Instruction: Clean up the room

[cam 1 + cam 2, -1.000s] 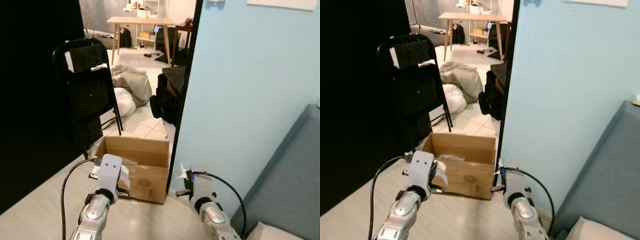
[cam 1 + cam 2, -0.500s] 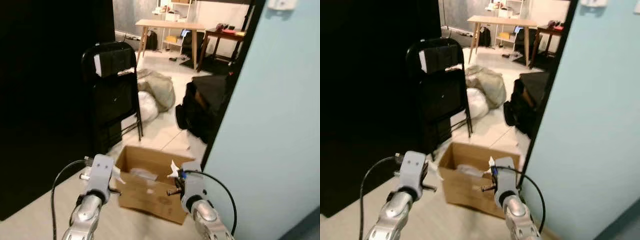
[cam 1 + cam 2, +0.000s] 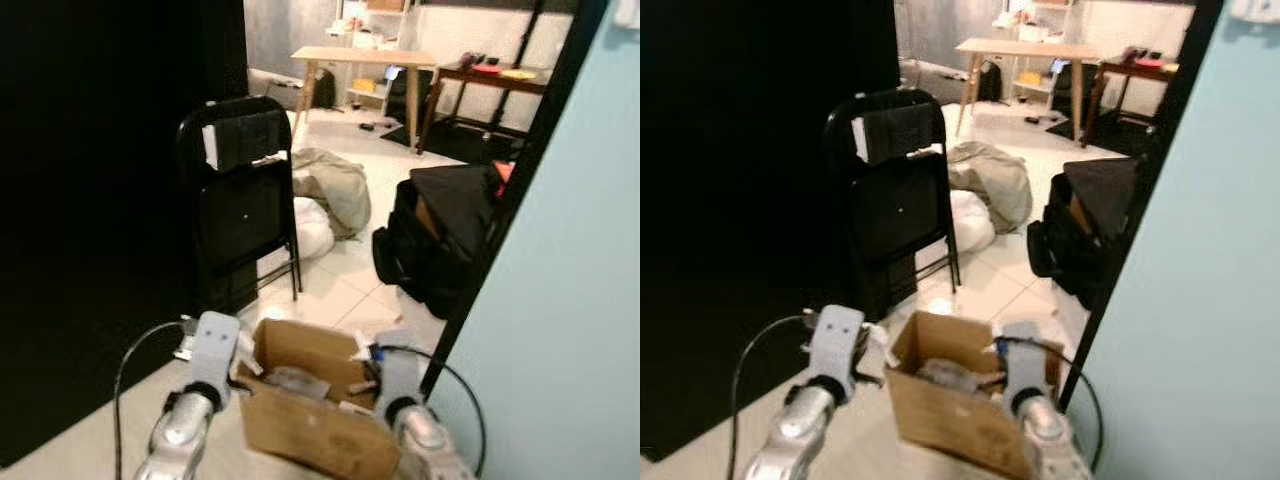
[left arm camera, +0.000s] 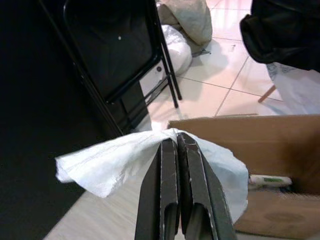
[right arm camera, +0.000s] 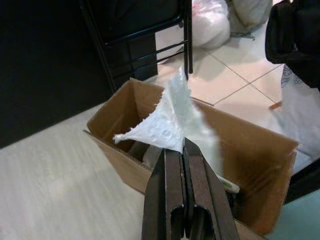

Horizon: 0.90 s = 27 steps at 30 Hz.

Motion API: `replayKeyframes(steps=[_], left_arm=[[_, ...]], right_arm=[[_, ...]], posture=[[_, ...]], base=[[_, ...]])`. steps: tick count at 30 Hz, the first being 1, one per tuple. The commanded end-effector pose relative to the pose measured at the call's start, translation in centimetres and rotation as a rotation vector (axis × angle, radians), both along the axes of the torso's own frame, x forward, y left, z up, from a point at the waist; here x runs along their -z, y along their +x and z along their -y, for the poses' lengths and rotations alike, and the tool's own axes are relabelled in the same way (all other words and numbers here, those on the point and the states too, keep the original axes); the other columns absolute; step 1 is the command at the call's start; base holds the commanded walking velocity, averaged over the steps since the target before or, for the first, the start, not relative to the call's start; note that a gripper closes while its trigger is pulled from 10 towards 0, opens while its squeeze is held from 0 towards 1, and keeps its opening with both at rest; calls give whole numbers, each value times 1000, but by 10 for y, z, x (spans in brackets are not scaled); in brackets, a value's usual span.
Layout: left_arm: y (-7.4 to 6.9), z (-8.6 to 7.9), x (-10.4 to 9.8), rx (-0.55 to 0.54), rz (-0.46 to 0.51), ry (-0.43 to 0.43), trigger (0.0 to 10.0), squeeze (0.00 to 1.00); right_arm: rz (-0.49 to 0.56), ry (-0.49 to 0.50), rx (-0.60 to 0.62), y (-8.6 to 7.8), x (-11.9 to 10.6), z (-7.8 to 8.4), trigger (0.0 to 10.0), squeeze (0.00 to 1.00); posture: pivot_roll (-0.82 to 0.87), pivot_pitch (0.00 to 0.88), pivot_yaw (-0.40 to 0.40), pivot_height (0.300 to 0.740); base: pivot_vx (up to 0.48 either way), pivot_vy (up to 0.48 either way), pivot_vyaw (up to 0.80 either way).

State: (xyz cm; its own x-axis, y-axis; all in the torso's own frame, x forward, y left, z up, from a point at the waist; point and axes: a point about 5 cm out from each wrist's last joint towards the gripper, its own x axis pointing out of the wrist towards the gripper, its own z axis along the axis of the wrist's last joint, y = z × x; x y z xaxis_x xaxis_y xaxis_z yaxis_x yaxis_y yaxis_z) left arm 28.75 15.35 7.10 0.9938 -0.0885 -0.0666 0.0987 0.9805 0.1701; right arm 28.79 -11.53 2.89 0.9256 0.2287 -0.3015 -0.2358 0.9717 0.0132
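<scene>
Over the open cardboard box (image 5: 150,165) on the pale floor, the right gripper (image 5: 182,145) had its fingers clamped on a white tissue (image 5: 167,122). Beside the box's near corner, the left gripper (image 4: 175,145) was pinched tight on a crumpled white paper towel (image 4: 105,162), with a black folding chair (image 3: 245,200) standing behind.

Cardboard box (image 3: 310,415) sat on the floor at lower centre. Folding chair (image 3: 245,200) stood behind it, upper left; bags (image 3: 325,195) right of chair; table (image 3: 362,60) at top.
</scene>
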Motion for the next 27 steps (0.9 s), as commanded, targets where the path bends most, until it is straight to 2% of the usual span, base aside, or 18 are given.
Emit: replayKeyframes(steps=[1,5,12,27], left_arm=[[-1,3,0,12,-3,-5,10000,0],[-1,3,0,12,-5,-5,10000,0],[0,3,0,15,-8,-9,10000,0],[0,3,-2,18,-7,-10,10000,0]], right_arm=[[-5,-12,18,0,1,7,10000,0],[-6,-11,19,0,1,8,10000,0],[-12,-2,12,0,2,6,10000,0],[-18,-8,15,-1,4,5,10000,0]], posture=[[24,24,-24,740],[25,25,-23,740],[24,28,-22,740],[26,34,-20,740]], base=[[368,0,0],[369,0,0],[360,0,-800],[361,0,0]])
